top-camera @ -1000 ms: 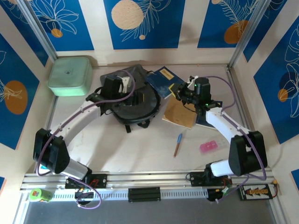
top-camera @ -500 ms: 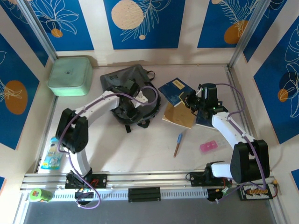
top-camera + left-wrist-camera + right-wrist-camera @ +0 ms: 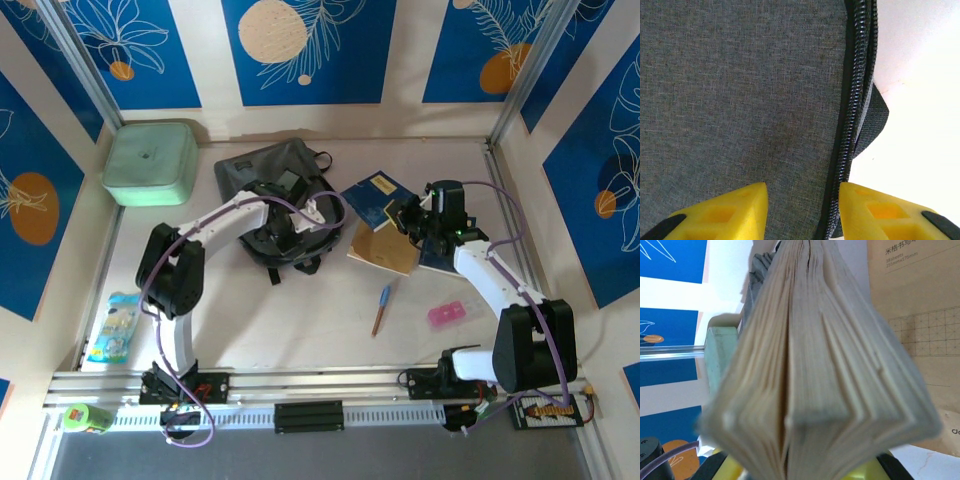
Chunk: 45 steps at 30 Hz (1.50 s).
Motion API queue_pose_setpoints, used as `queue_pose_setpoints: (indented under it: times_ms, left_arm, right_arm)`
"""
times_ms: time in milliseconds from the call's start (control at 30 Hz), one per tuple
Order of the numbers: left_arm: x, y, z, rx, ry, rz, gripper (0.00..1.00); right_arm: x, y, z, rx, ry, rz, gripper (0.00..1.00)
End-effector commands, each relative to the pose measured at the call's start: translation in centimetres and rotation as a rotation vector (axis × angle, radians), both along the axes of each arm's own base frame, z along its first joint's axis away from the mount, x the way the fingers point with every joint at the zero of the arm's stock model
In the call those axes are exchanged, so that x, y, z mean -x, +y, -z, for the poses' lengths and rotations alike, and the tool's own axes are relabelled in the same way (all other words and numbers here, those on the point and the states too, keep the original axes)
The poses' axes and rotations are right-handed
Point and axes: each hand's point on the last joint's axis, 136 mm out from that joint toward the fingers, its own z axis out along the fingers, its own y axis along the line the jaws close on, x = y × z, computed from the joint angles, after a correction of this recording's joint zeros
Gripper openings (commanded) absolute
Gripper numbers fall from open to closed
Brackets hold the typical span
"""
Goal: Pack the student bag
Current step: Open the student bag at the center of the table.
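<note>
My right gripper is clamped on a book with its pages fanned, above a brown notebook printed with Chinese characters. My left gripper stands half-open astride the zipper of the bag.

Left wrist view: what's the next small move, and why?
Probably close the left end effector on the student bag at its edge: the zipper lies between its fingers, and the right end effector holds a book ready to insert.

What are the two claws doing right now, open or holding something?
Left claw: open, over the student bag's zipper edge.
Right claw: closed on a blue book.
</note>
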Motion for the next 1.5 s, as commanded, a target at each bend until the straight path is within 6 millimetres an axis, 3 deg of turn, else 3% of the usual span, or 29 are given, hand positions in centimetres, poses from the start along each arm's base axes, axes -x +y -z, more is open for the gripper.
queue_pose_setpoints:
  times_ms: [0, 233, 433, 567, 900, 1067, 1200, 1300, 1467]
  left_arm:
    - [0.2, -0.7, 0.2, 0.001, 0.024, 0.046, 0.43]
    - [1.7, -1.5, 0.8, 0.031, 0.122, 0.094, 0.45]
    - [1.5, -1.7, 1.0, 0.034, 0.128, 0.096, 0.26]
    - [1.6, -2.1, -0.2, 0.06, 0.125, 0.1, 0.11]
    - [1.3, -3.0, -4.2, 0.177, 0.103, 0.078, 0.0]
    - [-1.1, -3.0, -7.4, 0.227, -0.031, -0.029, 0.0]
    - [-3.7, -3.2, -12.6, 0.328, -0.212, -0.119, 0.0]
    - [-5.3, -3.2, -15.7, 0.387, -0.342, -0.16, 0.0]
    - [-7.2, -2.7, -18.9, 0.449, -0.502, -0.235, 0.0]
  right_arm:
    - [0.1, -0.2, -0.8, -0.007, -0.03, -0.003, 0.03]
    - [0.0, -0.3, -0.8, -0.012, -0.029, -0.005, 0.03]
    - [0.1, -0.5, -0.9, -0.01, -0.032, -0.001, 0.03]
    - [0.1, -0.8, -1.0, -0.005, -0.033, 0.01, 0.03]
    - [0.3, -1.8, -1.0, 0.002, -0.033, 0.031, 0.03]
    - [1.2, -3.0, -1.2, 0.052, -0.029, 0.065, 0.03]
    - [2.4, -3.9, -1.8, 0.118, -0.046, 0.086, 0.03]
    - [3.2, -3.1, -2.2, 0.12, -0.05, 0.048, 0.03]
    - [4.8, -0.1, -2.3, 0.093, -0.032, -0.035, 0.03]
